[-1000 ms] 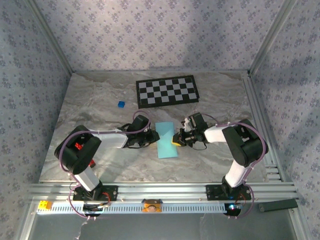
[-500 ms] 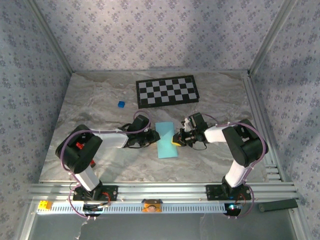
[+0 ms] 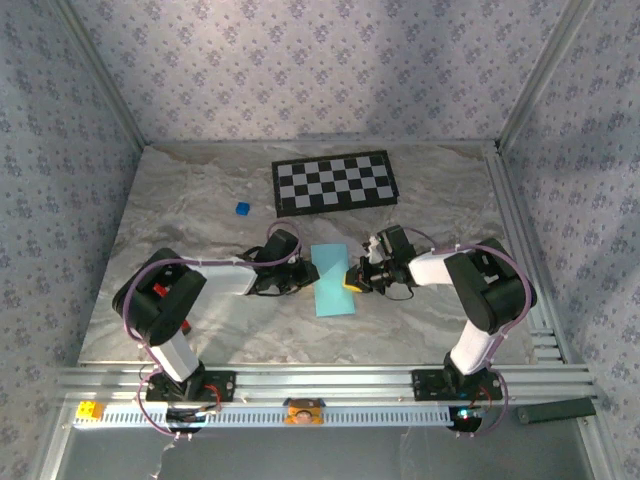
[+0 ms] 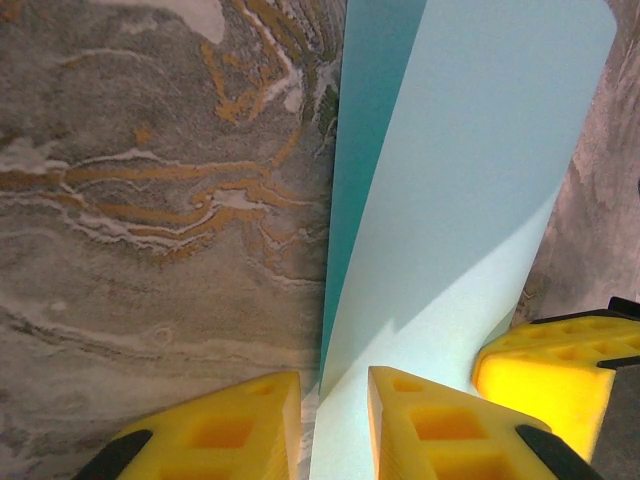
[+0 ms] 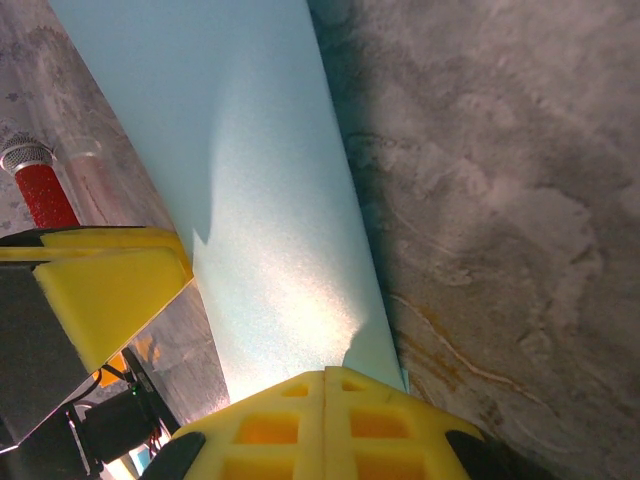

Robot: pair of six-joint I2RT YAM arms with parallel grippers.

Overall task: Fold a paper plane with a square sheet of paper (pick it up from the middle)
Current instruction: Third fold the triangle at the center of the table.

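The square sheet of paper (image 3: 330,280) lies on the marble table between the two grippers, folded into a long light-blue strip. In the left wrist view its pale upper layer (image 4: 470,150) bows up over a darker teal layer. My left gripper (image 3: 303,272) sits at the paper's left edge, its yellow jaws (image 4: 333,430) a narrow gap apart with the upper layer's edge running between them. My right gripper (image 3: 353,277) is at the right edge, its fingertips (image 5: 325,420) pressed together and resting on the paper (image 5: 260,200). I cannot tell whether they pinch it.
A black-and-white checkerboard (image 3: 334,182) lies at the back of the table. A tiny dark-blue cube (image 3: 242,208) sits to its left. Aluminium rails (image 3: 520,250) border the table's right side, and patterned walls enclose it.
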